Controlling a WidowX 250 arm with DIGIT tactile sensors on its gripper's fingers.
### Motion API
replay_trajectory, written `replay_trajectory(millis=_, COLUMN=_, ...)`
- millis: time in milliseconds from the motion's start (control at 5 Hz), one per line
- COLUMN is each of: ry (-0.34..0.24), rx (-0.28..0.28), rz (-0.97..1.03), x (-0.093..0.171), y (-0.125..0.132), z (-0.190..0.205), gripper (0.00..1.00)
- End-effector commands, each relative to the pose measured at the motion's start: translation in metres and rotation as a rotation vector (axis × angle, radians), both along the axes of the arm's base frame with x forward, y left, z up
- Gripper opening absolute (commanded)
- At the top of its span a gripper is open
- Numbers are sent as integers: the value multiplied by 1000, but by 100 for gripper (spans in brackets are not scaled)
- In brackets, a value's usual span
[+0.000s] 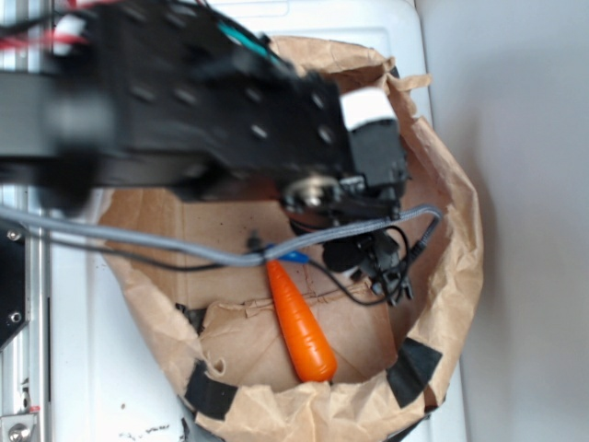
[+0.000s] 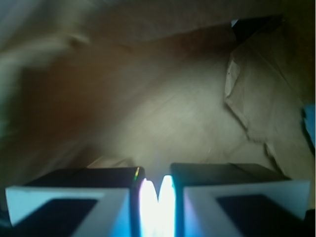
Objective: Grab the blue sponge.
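The blue sponge (image 1: 293, 256) is hidden in the exterior view. It lies in the brown paper bag (image 1: 460, 230), as does the orange carrot (image 1: 302, 322). The wrist view catches a blue strip of the sponge (image 2: 310, 126) at its right edge. My gripper (image 1: 382, 272) hangs inside the bag, to the right of the carrot and apart from the sponge. Its jaws (image 2: 155, 190) stand almost together, with only a bright glare between them and nothing held.
The bag's crumpled paper walls rise all around, with black tape patches (image 1: 414, 368) on the near rim. A grey cable (image 1: 184, 244) and thin black wires cross over the bag. The bag sits on a white surface (image 1: 92, 350).
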State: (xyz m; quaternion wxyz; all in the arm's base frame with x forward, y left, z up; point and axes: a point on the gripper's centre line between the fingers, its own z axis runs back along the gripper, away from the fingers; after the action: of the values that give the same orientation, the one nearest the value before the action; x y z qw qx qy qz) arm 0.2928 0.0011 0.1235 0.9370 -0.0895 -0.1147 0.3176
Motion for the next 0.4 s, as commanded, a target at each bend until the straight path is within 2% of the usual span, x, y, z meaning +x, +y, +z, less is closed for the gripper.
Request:
replay_trajectory(millis=0, ry=-158, rx=58, rz=-2, x=-19, y=1, z=86, gripper=0)
replay_trajectory(millis=200, ry=-137, rx=93, rz=-21, x=-21, y=3, z=82, gripper=13)
